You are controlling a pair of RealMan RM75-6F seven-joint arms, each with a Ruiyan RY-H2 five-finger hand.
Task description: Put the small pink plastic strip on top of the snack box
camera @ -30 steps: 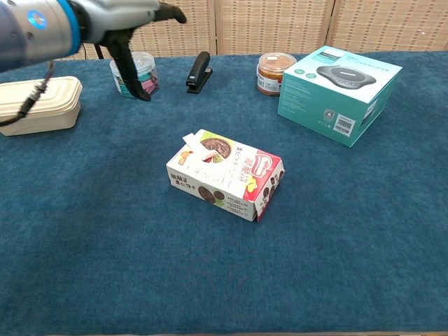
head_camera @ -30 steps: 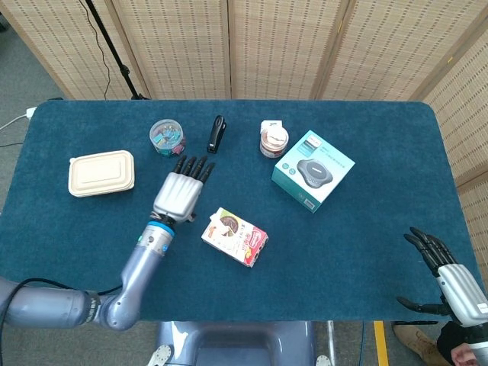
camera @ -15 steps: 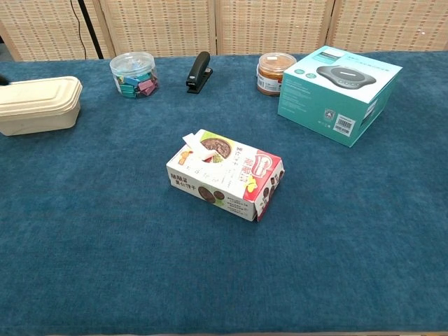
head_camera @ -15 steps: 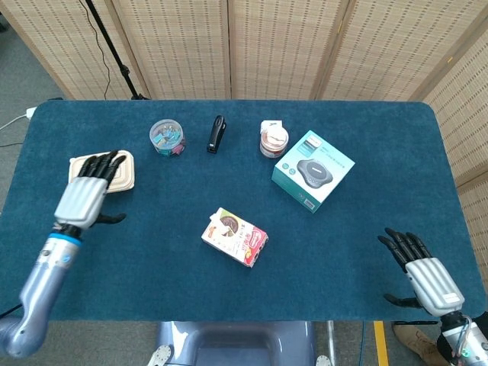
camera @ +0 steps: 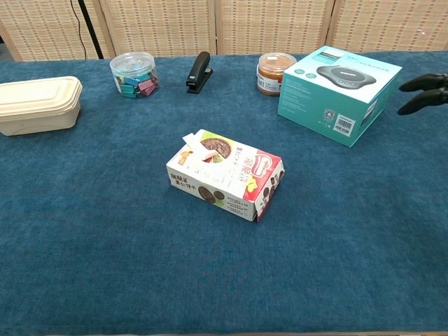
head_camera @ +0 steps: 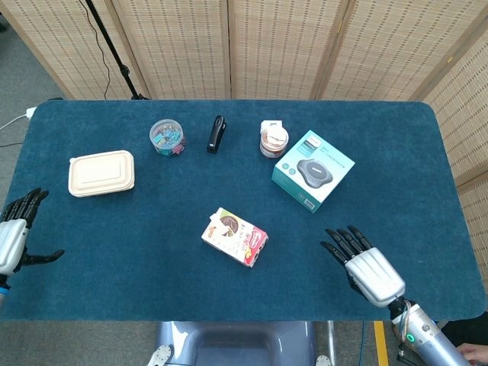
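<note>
Table [head_camera: 381, 152], covered in dark blue cloth, spreads out ahead of both my hands. My right hand [head_camera: 366, 267] hovers over its near right part, fingers spread apart and holding nothing; in the chest view only its dark fingertips [camera: 425, 91] show at the right edge. My left hand [head_camera: 14, 236] sits at the far left edge of the table, fingers apart too, gripping nothing. Up and to the left of my right hand stands the teal boxed device [head_camera: 313, 169], and beside that, further left, a small lidded jar [head_camera: 273, 139]. Up and to the right of my left hand lies the cream lunch container [head_camera: 101, 173]. Between my two hands, nearer the right one, lies the snack box [camera: 225, 175], flat on the cloth. Beyond it sit a clear tub of coloured clips [head_camera: 167, 137] and a black stapler [head_camera: 217, 133]. The small pink plastic strip [camera: 190, 144] rests on the snack box's top at its left end, apart from both hands.
</note>
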